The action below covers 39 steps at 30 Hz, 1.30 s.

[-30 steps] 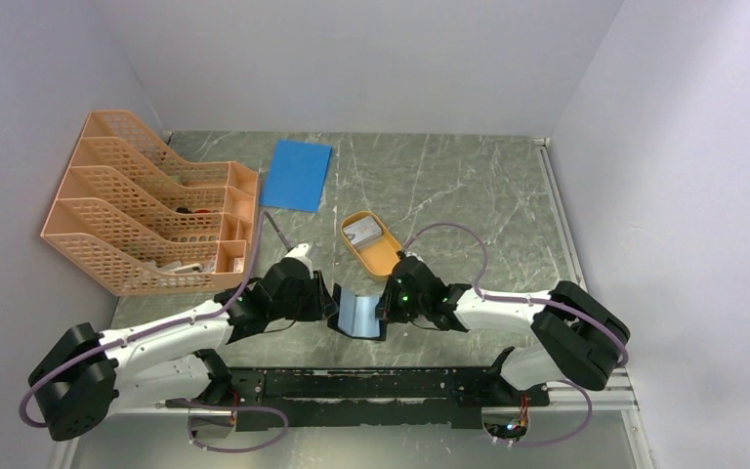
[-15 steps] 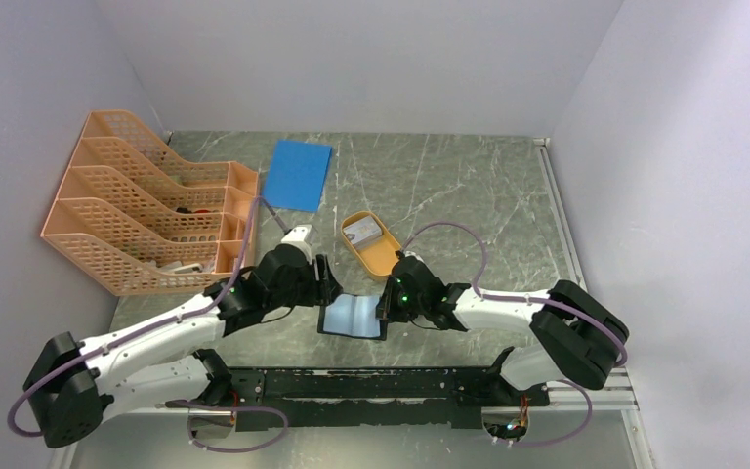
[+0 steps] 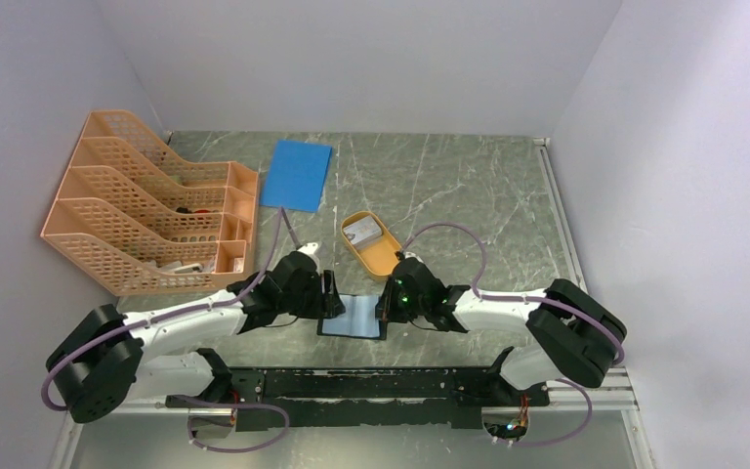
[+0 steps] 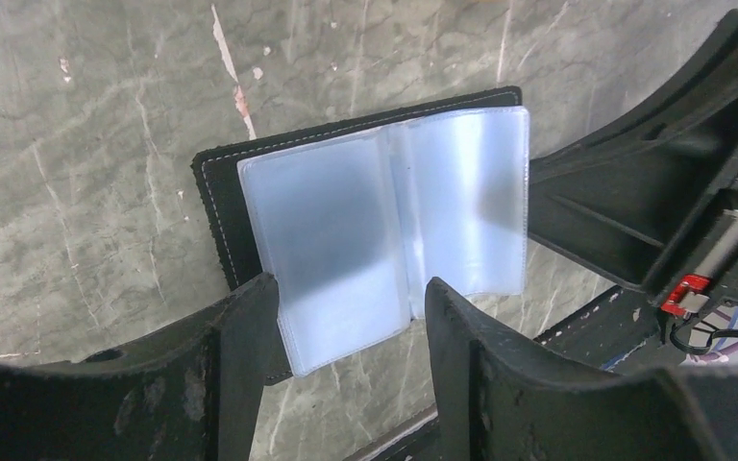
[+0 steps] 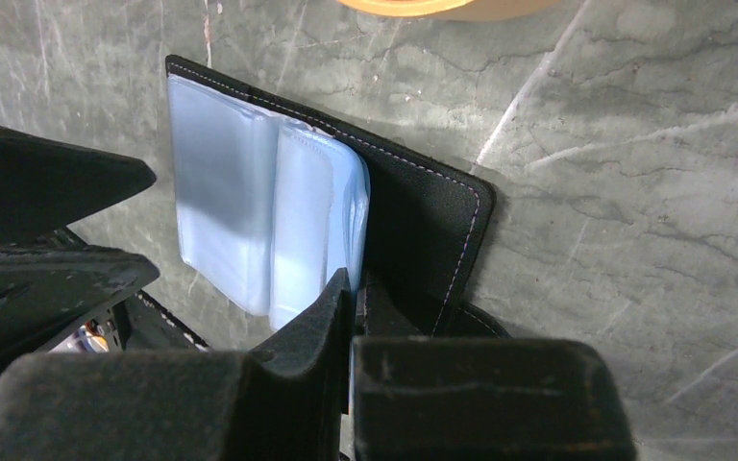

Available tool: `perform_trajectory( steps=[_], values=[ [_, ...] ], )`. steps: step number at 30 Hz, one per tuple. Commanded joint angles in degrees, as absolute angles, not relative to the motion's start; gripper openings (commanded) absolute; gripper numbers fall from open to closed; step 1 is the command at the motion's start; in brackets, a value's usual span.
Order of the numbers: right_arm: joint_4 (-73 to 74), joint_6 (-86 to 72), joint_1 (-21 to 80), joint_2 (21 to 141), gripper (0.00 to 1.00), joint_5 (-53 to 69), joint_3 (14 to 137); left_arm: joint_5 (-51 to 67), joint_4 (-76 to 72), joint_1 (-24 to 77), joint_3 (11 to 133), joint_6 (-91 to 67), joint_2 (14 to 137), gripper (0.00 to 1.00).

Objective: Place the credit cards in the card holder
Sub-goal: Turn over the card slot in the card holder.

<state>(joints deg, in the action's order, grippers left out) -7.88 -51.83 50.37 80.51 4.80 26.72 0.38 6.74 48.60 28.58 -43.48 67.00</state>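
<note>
The black card holder [image 3: 354,317] lies spread open on the table between my two grippers, its bluish clear pockets [image 4: 384,221] facing up. My left gripper [image 3: 329,296] is open; its fingers [image 4: 351,307] straddle the near edge of the left pocket page without pinching it. My right gripper [image 3: 387,301] is shut on the card holder's right pocket pages, with the jaws [image 5: 356,288] tight together at their edge. A pale credit card [image 3: 360,232] lies in the orange dish just behind.
The orange oval dish [image 3: 379,256] sits right behind the holder. A blue flat sheet [image 3: 296,174] lies farther back. An orange mesh file rack [image 3: 146,210] fills the left side. The black mounting rail [image 3: 371,386] runs along the near edge.
My left gripper opened and let go of the holder's left side. The holder dropped from a raised, half-folded pose to lying flat and open. The right gripper kept its grip.
</note>
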Motion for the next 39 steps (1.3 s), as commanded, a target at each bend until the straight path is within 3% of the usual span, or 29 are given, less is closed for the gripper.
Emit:
perform_trajectory(
  steps=[1,13,17,27,29,33,35,39],
  values=[
    [-8.85,-51.76,50.54,81.69,0.0,4.66,25.28,4.64,1.63,47.05,26.62,-44.69,68.21,0.62],
    [-9.71,-51.86,50.52,82.13,0.0,4.99,25.04,8.33,-2.72,45.7,24.51,-45.42,70.8,0.61],
    [-9.93,-51.86,50.54,82.4,0.0,5.1,25.09,9.68,-4.36,45.54,23.99,-45.36,71.28,0.56],
    [-10.02,-51.86,50.5,81.98,0.0,5.14,24.79,13.77,-9.61,45.44,23.48,-45.57,69.98,0.07],
    [-9.4,-51.78,50.45,81.88,0.07,5.0,24.98,13.34,-9.08,45.44,23.87,-45.46,70.05,0.05],
    [-4.71,-51.24,50.5,77.71,0.4,2.91,25.52,11.03,-5.38,45.44,25.42,-45.14,69.79,0.05],
    [-0.81,-50.51,50.54,73.39,0.51,0.69,26.25,9.72,-3.39,45.44,26.47,-44.74,69.63,0.05],
    [7.91,-48.79,50.86,64.2,0.57,-3.0,28.26,8.72,-1.69,45.44,27.77,-44.47,69.37,0.05]
  ],
)
